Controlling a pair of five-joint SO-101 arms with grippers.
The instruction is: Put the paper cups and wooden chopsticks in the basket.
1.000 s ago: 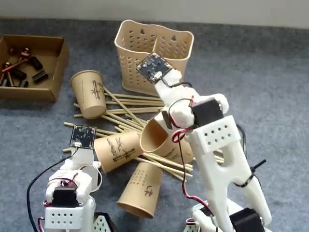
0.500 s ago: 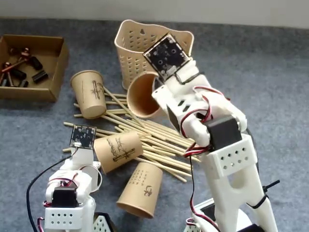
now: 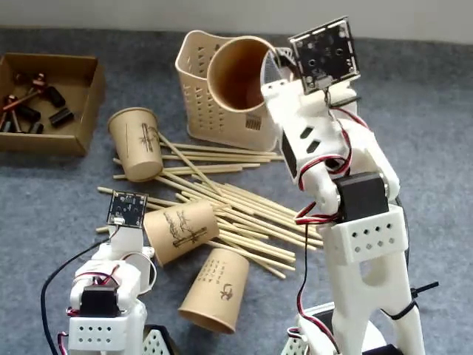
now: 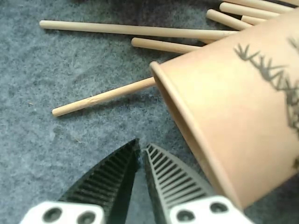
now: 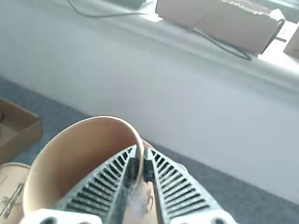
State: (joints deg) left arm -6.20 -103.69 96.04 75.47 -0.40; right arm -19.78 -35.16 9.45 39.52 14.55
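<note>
Four paper cups are out. Your right gripper (image 5: 141, 154) is clamped on the rim of the lifted cup (image 3: 240, 74), one finger inside and one outside. Half a second ago that cup hung low against the basket's (image 3: 198, 103) front wall; it has now risen to rim height. It seems to sit over the basket's opening, though the high view leaves that uncertain. In front of the basket, the nearest cup (image 3: 137, 144), middle cup (image 3: 181, 231) and farthest cup (image 3: 218, 288) lie among the wooden chopsticks (image 3: 236, 211), unmoved. Your left gripper (image 4: 141, 149), fingers drawn together on nothing, sits just beside the middle cup.
</note>
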